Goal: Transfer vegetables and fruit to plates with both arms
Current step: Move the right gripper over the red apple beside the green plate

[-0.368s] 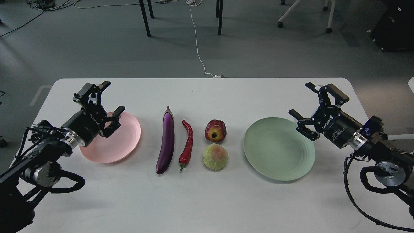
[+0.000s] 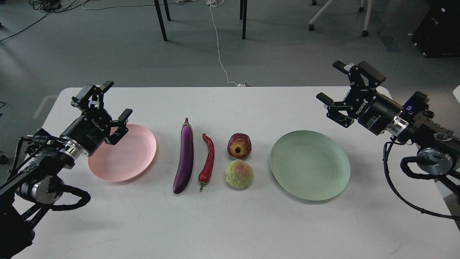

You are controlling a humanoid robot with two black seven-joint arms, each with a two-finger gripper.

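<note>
A purple eggplant (image 2: 184, 157) and a red chili pepper (image 2: 208, 161) lie side by side at the table's middle. Right of them sit a dark red pomegranate-like fruit (image 2: 239, 145) and, nearer me, a pale green fruit blushed pink (image 2: 239, 174). The pink plate (image 2: 124, 153) lies left, the green plate (image 2: 310, 164) right; both are empty. My left gripper (image 2: 107, 104) is open and empty above the pink plate's far left edge. My right gripper (image 2: 336, 86) is open and empty, raised beyond the green plate's far right.
The white table (image 2: 230, 219) has rounded far corners. Beyond it, on the grey floor, are chair legs (image 2: 162, 21), a white cable (image 2: 217, 43) and a dark box (image 2: 440, 28) at the far right.
</note>
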